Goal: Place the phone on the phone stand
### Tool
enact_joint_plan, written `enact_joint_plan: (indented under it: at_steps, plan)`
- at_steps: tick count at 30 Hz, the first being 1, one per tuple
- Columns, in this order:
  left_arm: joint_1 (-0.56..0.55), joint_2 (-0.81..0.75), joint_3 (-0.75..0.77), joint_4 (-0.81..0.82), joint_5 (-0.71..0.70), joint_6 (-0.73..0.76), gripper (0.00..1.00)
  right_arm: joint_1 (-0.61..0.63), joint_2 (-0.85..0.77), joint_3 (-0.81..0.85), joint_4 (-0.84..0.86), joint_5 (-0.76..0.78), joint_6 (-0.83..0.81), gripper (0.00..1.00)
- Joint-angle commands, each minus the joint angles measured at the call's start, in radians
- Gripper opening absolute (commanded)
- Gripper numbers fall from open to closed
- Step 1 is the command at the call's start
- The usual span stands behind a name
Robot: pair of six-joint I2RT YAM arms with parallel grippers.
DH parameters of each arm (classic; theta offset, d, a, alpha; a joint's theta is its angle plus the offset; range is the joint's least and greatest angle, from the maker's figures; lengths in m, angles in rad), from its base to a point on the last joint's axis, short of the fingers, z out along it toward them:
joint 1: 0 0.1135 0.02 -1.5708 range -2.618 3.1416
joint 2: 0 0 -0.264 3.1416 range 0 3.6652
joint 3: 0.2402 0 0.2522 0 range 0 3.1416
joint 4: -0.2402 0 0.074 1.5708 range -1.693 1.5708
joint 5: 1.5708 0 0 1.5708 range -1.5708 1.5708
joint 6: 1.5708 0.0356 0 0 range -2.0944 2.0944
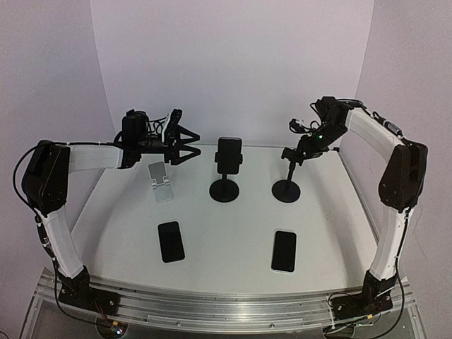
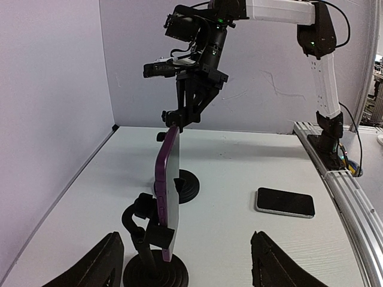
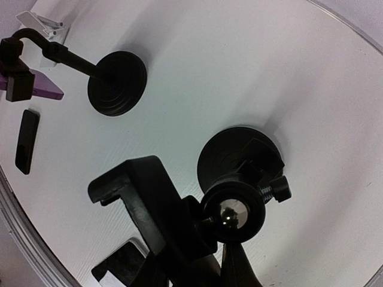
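Pale walls (image 1: 233,70) back a white desk (image 1: 233,272). At frame centre a purple phone (image 1: 229,154) stands clamped in the middle stand (image 1: 225,189). A black phone (image 1: 171,241) lies flat lower left, a second black phone (image 1: 284,251) lower right. The left hand (image 1: 185,145) hovers spread and empty, upper left. The right hand (image 1: 302,147) meets the top of the empty stand (image 1: 286,189); whether it pinches I cannot tell, but a pull there could topple it.

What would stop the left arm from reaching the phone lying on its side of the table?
Probably nothing, so yes: the phone lies flat in the open, apart from the white stand, and the left gripper is open and empty.
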Motion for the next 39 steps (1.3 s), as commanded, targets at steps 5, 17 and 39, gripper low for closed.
enact_joint_plan:
  at_steps: [5, 17, 39]
  plan:
    - [0.005, -0.020, 0.022, 0.004, -0.003, -0.001, 0.72, 0.019, -0.016, -0.013, -0.001, -0.006, -0.003, 0.01]
    - [0.005, -0.036, 0.016, -0.005, 0.002, -0.005, 0.72, 0.096, -0.200, -0.127, 0.011, 0.012, 0.045, 0.00]
    - [0.024, -0.127, -0.019, -0.182, 0.102, 0.108, 0.72, 0.586, -0.195, -0.220, 0.127, 0.045, 0.013, 0.00]
